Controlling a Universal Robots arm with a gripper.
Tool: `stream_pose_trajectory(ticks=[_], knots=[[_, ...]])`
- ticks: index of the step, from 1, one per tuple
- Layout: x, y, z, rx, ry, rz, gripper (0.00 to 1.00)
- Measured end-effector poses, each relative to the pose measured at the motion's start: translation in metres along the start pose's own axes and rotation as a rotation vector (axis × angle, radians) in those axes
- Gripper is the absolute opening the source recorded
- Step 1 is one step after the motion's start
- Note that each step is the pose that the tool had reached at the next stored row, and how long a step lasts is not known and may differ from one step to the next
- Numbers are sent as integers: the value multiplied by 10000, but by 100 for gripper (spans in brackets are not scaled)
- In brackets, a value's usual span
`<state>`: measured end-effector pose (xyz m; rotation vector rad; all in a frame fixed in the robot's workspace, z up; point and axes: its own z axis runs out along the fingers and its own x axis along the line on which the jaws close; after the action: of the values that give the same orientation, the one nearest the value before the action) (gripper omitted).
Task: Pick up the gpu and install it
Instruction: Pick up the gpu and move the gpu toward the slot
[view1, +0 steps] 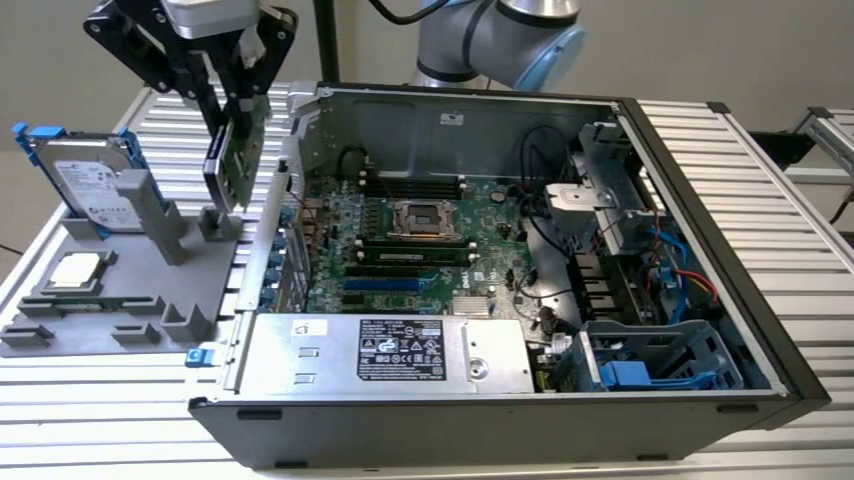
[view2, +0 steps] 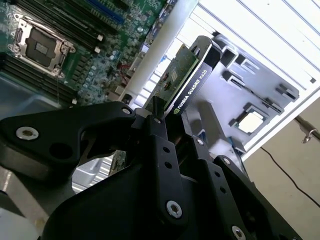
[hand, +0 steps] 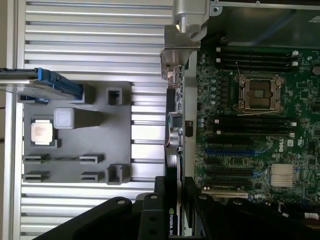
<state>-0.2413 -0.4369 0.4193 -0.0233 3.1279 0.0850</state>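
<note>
A ribbed metal table (view1: 747, 180) carries everything, with a plain wall behind it. The open computer case (view1: 467, 440) takes up most of the table. Its green motherboard (view1: 400, 250) lies flat inside, crowded with sockets, slots and cables. On the exterior view's left sits the grey holder (view1: 94, 310), with a hard drive (view1: 94, 190) propped at its far end.

The gpu (view1: 234, 170) hangs upright in the air between holder and case, just beside the case's left wall. The gripper (view1: 227, 105) is clamped narrowly across the card's faces at its upper edge.

The card looks light and stiff but fragile, so its edges and the black cooler side are probably safer to grip than bare components. Its silver end bracket (hand: 177, 50) sits close to the case wall, and I judge there is little room to spare there.
</note>
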Motion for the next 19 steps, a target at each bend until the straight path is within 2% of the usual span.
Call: stream_pose_trajectory(ticks=[19], knots=[[-252,-4,3,1,19,1,0]])
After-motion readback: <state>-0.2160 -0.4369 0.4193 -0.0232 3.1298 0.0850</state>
